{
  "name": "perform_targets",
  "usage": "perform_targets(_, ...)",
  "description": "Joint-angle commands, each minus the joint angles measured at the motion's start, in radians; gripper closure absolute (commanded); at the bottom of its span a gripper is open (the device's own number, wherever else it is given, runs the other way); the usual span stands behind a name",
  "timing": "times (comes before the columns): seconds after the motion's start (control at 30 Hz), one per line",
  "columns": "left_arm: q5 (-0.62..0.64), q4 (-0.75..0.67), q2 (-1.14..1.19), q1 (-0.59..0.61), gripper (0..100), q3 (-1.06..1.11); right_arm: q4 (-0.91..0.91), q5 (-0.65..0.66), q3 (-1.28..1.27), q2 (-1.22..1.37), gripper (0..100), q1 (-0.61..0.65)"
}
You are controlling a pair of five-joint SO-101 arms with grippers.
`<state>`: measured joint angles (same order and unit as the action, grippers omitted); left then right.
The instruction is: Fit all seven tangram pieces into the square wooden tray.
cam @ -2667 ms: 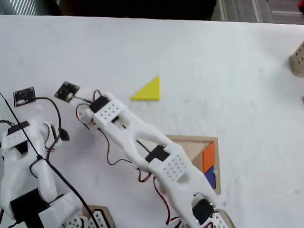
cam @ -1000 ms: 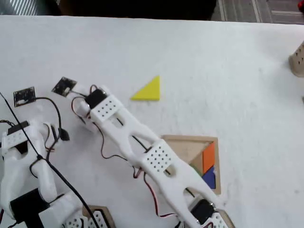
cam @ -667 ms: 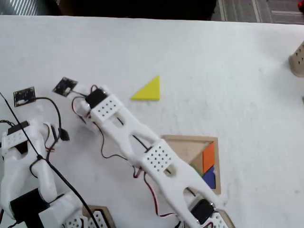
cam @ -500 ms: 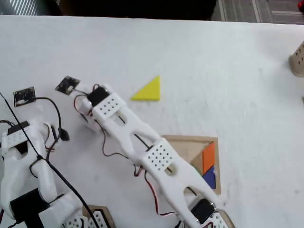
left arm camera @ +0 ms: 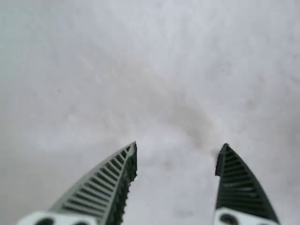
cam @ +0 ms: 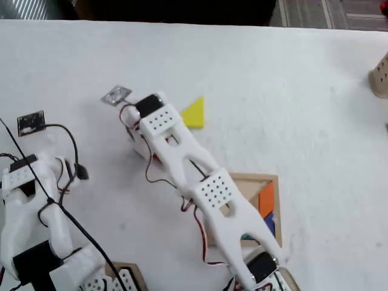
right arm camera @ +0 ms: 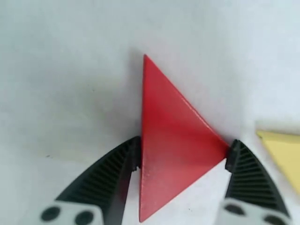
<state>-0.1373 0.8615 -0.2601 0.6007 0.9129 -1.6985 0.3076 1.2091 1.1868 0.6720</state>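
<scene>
In the right wrist view my right gripper (right arm camera: 183,154) is shut on a red triangle (right arm camera: 173,140), one finger on each of its sides. A yellow triangle (right arm camera: 281,150) lies just beside it. In the high view the right arm stretches from the near right to the table's middle, its head end (cam: 151,118) touching over the yellow triangle (cam: 195,113). The wooden tray (cam: 276,188) sits under that arm and holds an orange piece (cam: 267,199) and a blue piece (cam: 270,225). My left gripper (left arm camera: 177,157) is open above bare white table.
The left arm (cam: 24,206) stands at the near left with cables around it. A small dark board (cam: 31,122) lies at the left. A beige perforated object (cam: 379,76) stands at the right edge. Another wooden corner (cam: 130,273) shows at the near edge.
The right arm has swung away from the left arm and farther back, ending next to the yellow triangle. The left arm has not moved.
</scene>
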Motion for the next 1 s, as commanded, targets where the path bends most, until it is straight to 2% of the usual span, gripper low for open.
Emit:
perform_targets(0.0,0.000,0.003,-0.041,0.005,73,-0.003,-0.025,-0.012,-0.064,-0.070,74.9,-0.056)
perform_targets(0.2,0.000,0.003,-0.041,0.005,73,-0.003,-0.019,-0.012,-0.307,-0.271,74.8,-0.051)
perform_targets(0.33,0.000,0.003,-0.041,0.004,73,-0.005,0.047,-0.012,-0.445,-0.334,74.8,-0.053)
perform_targets(0.7,0.000,0.003,-0.041,0.004,73,-0.005,0.093,-0.012,-0.669,-0.521,74.8,-0.050)
perform_targets(0.97,0.000,0.003,-0.041,0.004,73,-0.005,0.289,-0.014,-0.993,-0.742,74.8,-0.027)
